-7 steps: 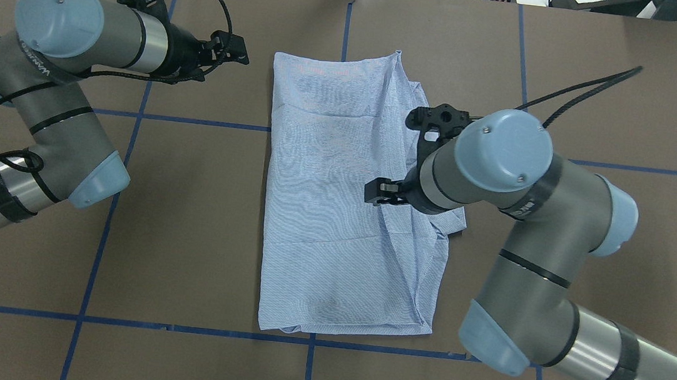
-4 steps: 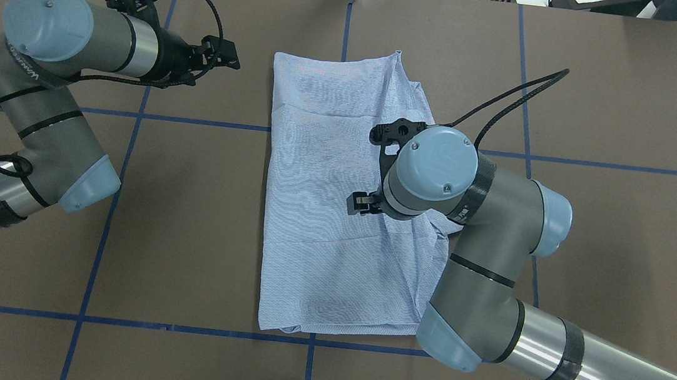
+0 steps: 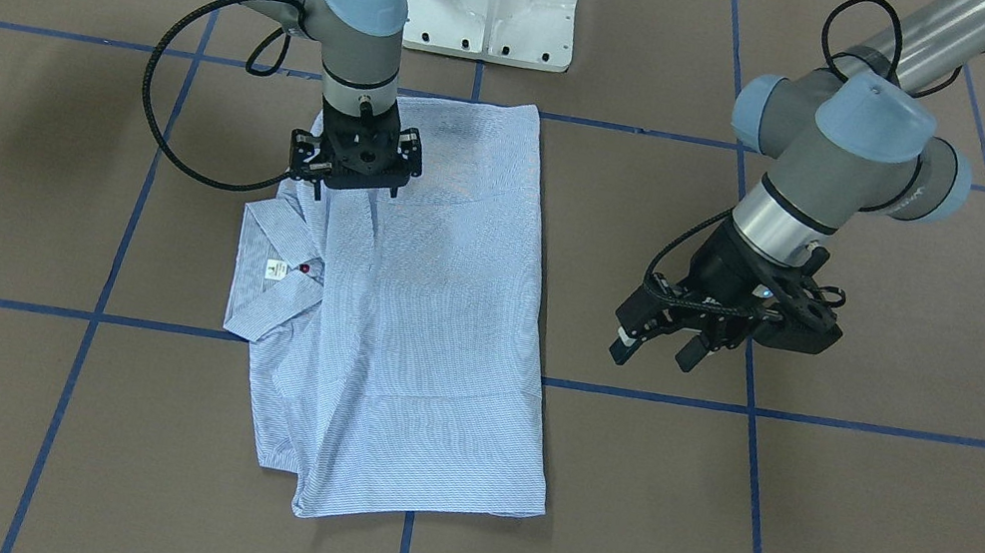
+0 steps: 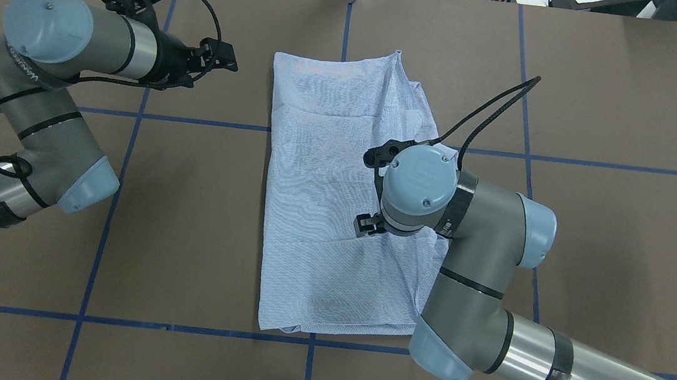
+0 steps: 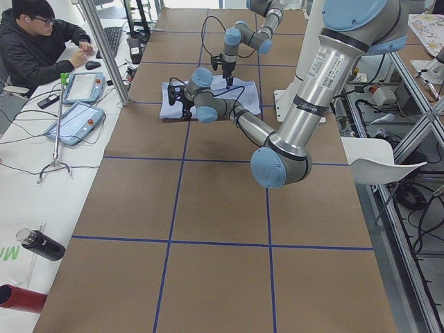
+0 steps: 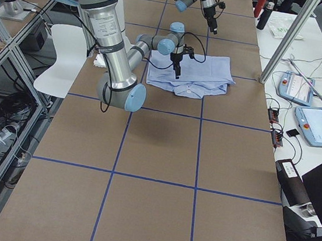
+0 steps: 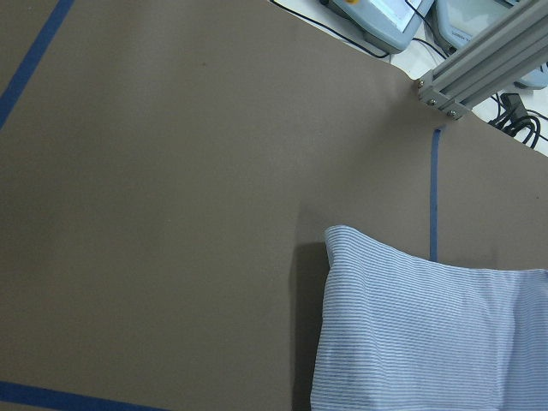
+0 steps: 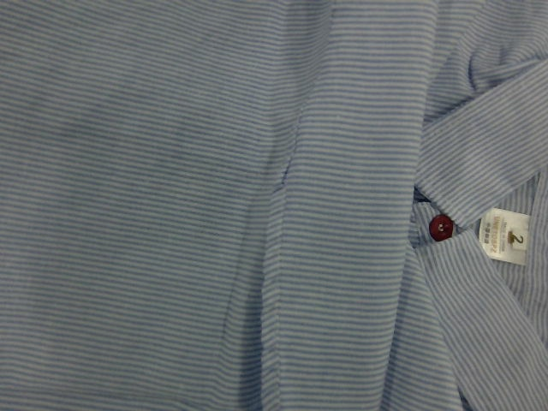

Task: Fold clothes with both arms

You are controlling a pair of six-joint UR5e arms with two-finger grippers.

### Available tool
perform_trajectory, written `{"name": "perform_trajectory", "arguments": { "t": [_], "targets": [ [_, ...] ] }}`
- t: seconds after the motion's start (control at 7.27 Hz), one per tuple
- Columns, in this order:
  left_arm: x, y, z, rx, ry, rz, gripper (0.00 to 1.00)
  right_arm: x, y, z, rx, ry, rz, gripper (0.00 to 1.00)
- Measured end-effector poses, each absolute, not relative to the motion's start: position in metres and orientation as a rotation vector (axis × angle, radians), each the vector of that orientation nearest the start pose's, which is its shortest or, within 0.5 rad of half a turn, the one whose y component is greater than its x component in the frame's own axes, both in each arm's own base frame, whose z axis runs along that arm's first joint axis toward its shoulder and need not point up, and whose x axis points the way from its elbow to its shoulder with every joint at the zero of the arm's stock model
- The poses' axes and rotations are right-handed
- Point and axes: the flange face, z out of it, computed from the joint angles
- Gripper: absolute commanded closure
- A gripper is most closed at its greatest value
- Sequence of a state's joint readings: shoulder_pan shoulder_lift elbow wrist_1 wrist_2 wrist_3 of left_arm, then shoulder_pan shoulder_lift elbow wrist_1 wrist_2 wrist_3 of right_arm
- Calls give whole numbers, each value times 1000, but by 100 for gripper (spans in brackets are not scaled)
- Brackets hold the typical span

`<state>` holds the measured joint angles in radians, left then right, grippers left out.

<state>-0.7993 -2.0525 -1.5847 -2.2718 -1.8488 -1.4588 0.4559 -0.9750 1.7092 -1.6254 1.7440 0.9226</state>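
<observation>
A brown table [image 4: 195, 231] marked off by blue tape lines [image 4: 173, 327] fills most views under bright, even light. In the exterior left view a white bench [image 5: 17, 201] runs down the left edge, carrying two tablet-like pendants [image 5: 76, 121], with a black bottle [image 5: 40, 245] and a red bottle [image 5: 19, 298] at lower left. A person [image 5: 38, 48] sits at upper left near an aluminium post [image 5: 104, 48], and at the right a white moulded panel juts from the table edge over a floor strewn with cables [image 5: 416, 201].
</observation>
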Motion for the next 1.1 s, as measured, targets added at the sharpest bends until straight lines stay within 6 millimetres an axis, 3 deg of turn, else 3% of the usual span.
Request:
{"name": "perform_trajectory", "arguments": {
  "t": [0.69, 1.1],
  "targets": [
    [390, -552, 294, 305, 1185, -434, 0, -552, -403, 286, 215, -600, -306, 0],
    [391, -551, 292, 305, 1188, -435, 0, -537, -418, 300, 211, -565, -313, 0]
  ]
}}
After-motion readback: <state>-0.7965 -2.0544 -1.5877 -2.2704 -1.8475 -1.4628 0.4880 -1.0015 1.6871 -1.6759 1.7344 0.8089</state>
